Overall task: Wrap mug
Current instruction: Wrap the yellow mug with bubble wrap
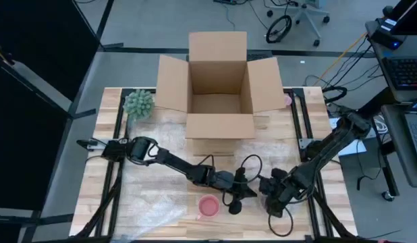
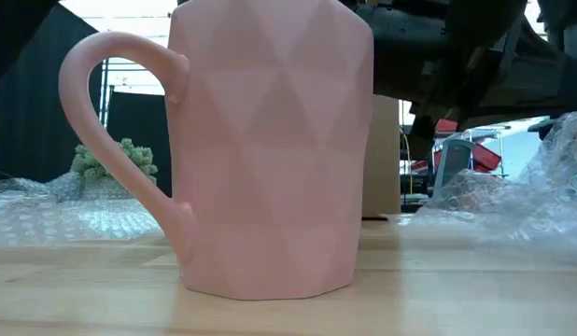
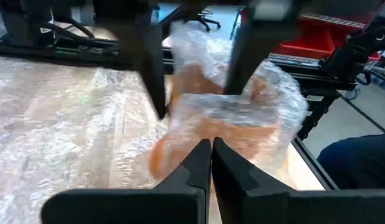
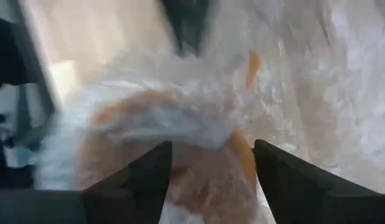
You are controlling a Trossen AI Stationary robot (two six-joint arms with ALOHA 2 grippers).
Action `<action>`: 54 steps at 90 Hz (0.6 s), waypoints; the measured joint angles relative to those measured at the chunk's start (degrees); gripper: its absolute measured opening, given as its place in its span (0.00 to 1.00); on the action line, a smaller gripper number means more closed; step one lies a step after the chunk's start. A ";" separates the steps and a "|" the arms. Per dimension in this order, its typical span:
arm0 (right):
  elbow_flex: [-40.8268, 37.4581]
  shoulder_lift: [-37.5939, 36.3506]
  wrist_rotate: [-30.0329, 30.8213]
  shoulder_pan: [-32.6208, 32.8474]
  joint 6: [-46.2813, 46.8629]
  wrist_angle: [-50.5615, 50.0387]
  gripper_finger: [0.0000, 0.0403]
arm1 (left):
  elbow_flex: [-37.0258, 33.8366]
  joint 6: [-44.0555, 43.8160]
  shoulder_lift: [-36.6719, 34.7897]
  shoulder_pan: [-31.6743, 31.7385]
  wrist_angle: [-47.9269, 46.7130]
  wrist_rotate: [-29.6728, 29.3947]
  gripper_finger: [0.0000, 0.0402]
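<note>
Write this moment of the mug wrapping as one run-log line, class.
mug: in bubble wrap, by right gripper | bubble wrap: bunched ahead | left gripper: shut, beside mug | right gripper: open, over wrap

Both arms matte black, chunky rounded joint housings linked by slim tubes. Left arm (image 1: 169,160) has black cable looping off its wrist toward 12 o'clock. Right arm (image 1: 328,146) same build, cable loop trailing at 6 o'clock. Fingers (image 3: 191,171) black, flat, tapered wedges; no visible markings.

Grey floor (image 1: 161,17) lying beyond the table; office chair (image 1: 299,17), black curtain (image 1: 33,40), red bins (image 3: 332,37) standing around.
</note>
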 joint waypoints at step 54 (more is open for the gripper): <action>-2.03 -11.56 17.30 -11.53 -2.04 -24.39 0.52 | 0.01 0.01 -0.02 0.00 0.01 -0.04 0.00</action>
